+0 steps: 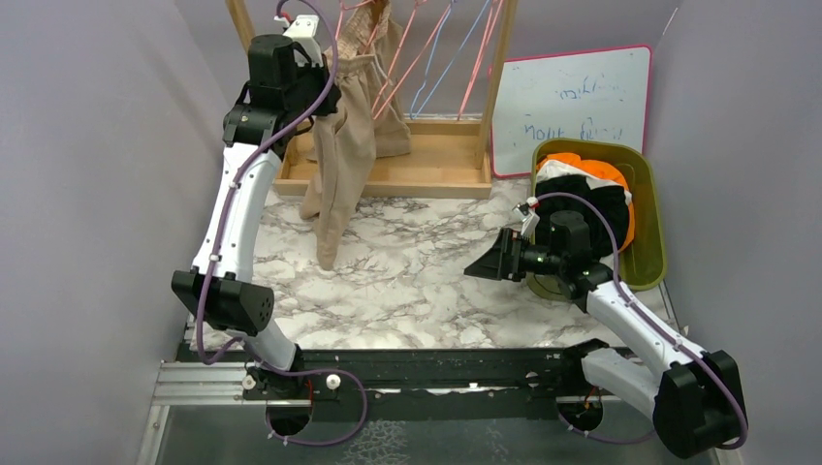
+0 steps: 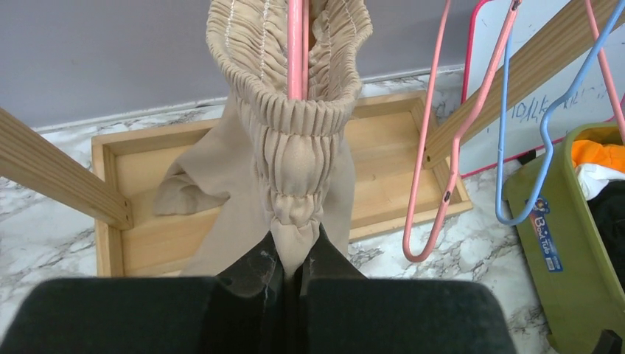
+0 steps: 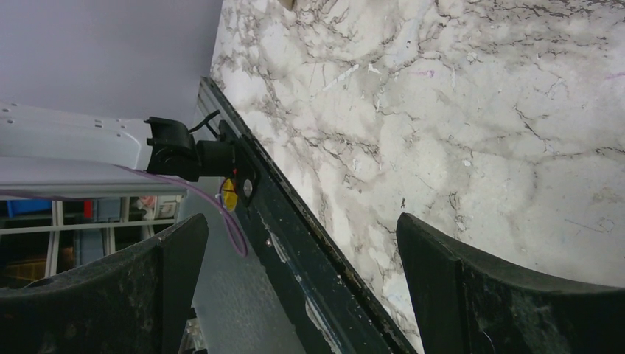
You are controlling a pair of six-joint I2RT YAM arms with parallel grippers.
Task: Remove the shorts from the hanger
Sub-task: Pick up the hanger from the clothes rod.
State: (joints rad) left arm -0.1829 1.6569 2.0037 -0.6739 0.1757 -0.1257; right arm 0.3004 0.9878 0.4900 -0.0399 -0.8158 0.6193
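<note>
A marble table [image 1: 417, 281] is spreading across the whole workspace, and a wooden rack [image 1: 436, 160] is standing at its far edge, with a pink-framed whiteboard [image 1: 572, 102] leaning against the back wall just to the right of it. A green bin [image 1: 651, 242] is sitting on the right side of the table, holding a heap of orange shorts [image 1: 596, 167], white shorts [image 1: 567, 172] and black shorts [image 1: 606, 208]. The tan shorts [image 1: 344, 145] are hanging from the rack on a pink hanger [image 2: 296, 44], their gathered waistband looping around the hanger's wire and their legs trailing down over the rack's base onto the marble. The left arm is reaching up to the rack, and the left gripper [image 2: 292, 254] is clenching a bunched fold of that tan waistband between its two black fingers, directly below the hanger wire. The right arm is lying low in front of the bin, and the right gripper [image 1: 482, 269] is pointing left with its jaws spread wide and nothing between them, hovering over bare marble just left of the bin. To the right of the tan shorts, an empty pink hanger [image 2: 447, 195] and a blue hanger [image 2: 503, 147] are dangling from the rack with no clothing on them.
</note>
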